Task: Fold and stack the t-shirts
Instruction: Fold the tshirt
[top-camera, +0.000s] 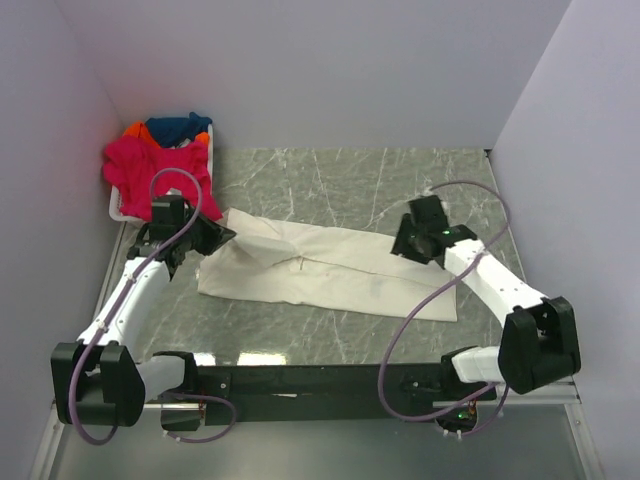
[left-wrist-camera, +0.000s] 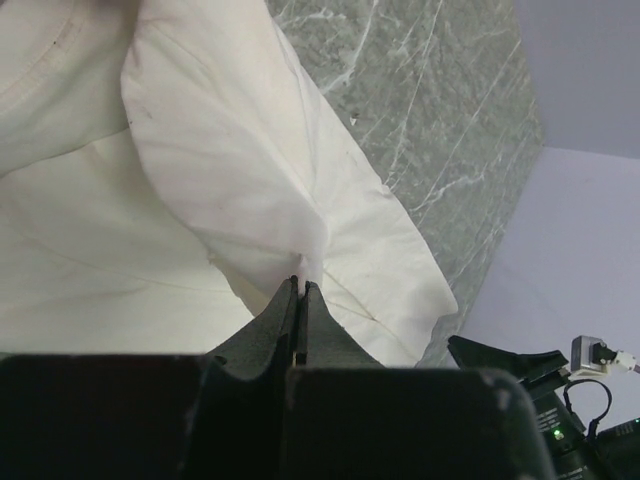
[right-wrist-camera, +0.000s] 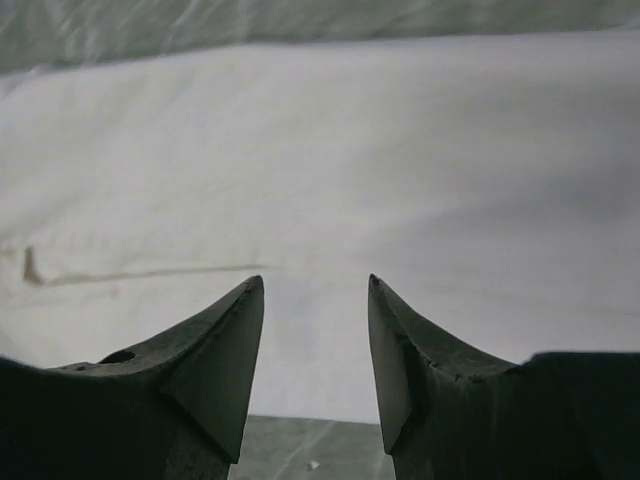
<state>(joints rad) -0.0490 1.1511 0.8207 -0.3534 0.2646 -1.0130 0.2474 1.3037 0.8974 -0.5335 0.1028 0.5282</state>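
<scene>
A large cream t-shirt lies spread across the middle of the marble table, folded into a long band. My left gripper is shut on a pinch of its left edge, and a fold of that cloth is lifted above the rest. My right gripper hovers over the shirt's right part, open, with nothing between its fingers; the cream cloth lies flat under it. Pink, orange and dark blue t-shirts are heaped in the basket at the back left.
The white plastic basket stands in the back left corner against the wall. Grey marble table surrounds the shirt. Walls close in on the left, back and right. A purple cable loops beside the right arm.
</scene>
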